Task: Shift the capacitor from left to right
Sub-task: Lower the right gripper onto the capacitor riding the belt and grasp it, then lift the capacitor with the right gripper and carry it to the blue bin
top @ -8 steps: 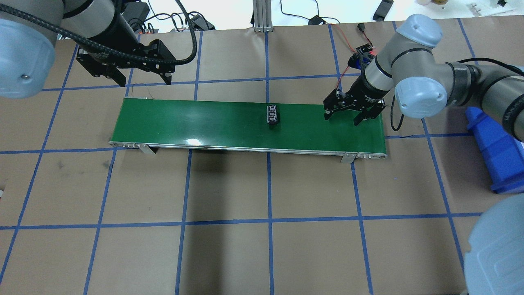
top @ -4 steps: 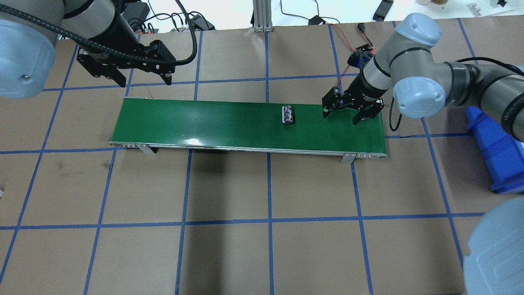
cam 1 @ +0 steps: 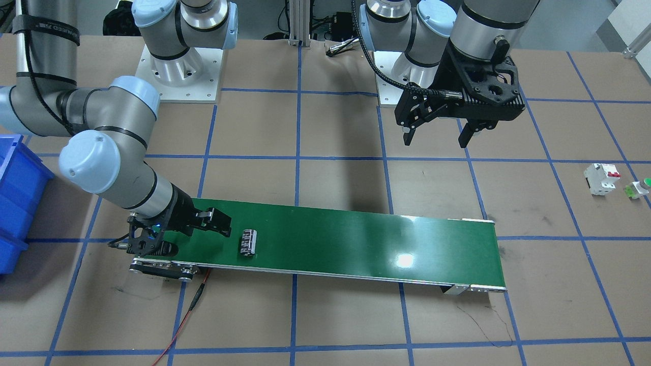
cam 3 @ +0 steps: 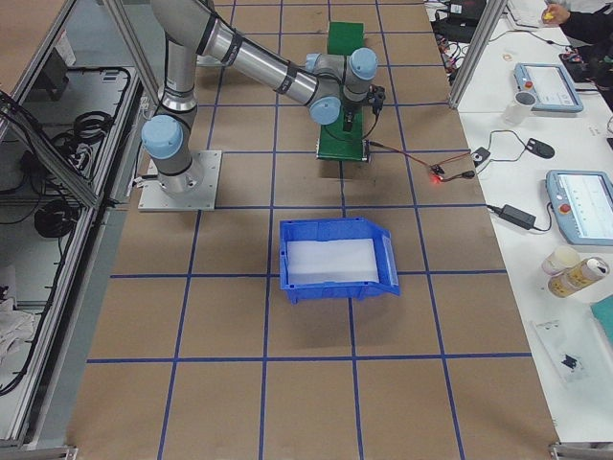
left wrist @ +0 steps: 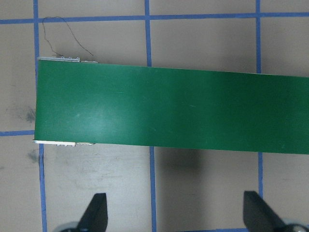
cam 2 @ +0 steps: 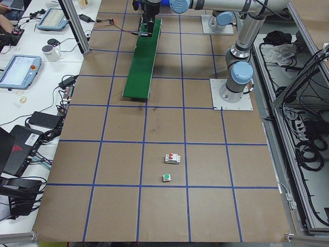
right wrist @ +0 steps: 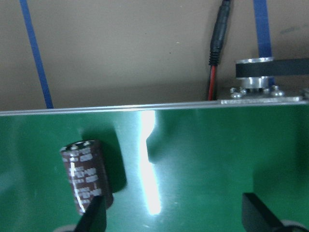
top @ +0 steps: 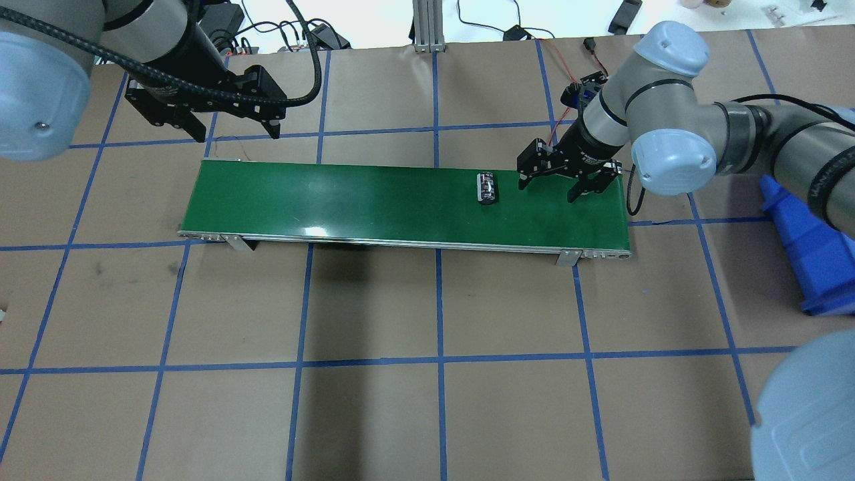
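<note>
1. Right gripper [top: 548, 190]: jaws spread wide, empty-handed, set low over the right end of the green conveyor belt [top: 334, 200].
2. Capacitor [top: 487, 188]: lies on its side across the belt, right of centre, just left of the right gripper. In the right wrist view one fingertip [right wrist: 94, 215] overlaps its near end; contact cannot be told.
3. Left gripper [top: 236, 135]: jaws wide apart, nothing held, raised over the tabletop [top: 507, 300] beyond the belt's far-left corner, well apart from the capacitor.
4. Blue bin [top: 801, 247]: on the tabletop right of the belt.
5. White circuit breaker [cam 1: 601, 178] and green-capped push button [cam 1: 642, 186]: side by side, far out to the left, well apart from the belt.
6. Red cable [top: 561, 127]: runs along the tabletop to the belt's right end.
</note>
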Robot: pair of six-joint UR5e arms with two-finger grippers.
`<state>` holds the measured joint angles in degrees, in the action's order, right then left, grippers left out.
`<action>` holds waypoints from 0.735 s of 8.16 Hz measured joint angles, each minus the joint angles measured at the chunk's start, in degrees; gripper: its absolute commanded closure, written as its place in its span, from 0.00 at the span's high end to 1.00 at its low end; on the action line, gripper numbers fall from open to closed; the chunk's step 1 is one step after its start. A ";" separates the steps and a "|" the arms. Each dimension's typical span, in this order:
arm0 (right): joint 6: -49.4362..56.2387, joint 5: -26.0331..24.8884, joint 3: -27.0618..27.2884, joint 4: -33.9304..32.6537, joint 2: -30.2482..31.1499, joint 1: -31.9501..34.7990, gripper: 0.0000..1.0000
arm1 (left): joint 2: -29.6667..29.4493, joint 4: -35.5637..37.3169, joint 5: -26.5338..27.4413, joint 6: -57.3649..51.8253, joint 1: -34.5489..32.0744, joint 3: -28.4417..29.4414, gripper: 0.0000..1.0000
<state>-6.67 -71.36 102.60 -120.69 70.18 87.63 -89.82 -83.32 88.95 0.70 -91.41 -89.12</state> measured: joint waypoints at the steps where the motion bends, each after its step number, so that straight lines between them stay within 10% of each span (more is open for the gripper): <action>1: -2.25 -0.06 -0.02 -1.06 -0.08 1.05 0.87 | 0.00 0.00 0.00 0.00 0.00 0.00 1.00; 4: -3.45 -1.18 0.00 -2.96 -0.69 2.78 0.51 | 0.00 0.00 0.00 0.00 0.00 -0.05 1.00; 6: 0.52 -5.97 0.05 -2.81 -1.09 2.95 0.07 | 0.00 0.00 0.00 -0.07 0.00 -0.05 1.00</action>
<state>-6.14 -77.34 102.64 -123.50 69.10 90.58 -89.82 -83.32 88.94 0.64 -91.41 -89.17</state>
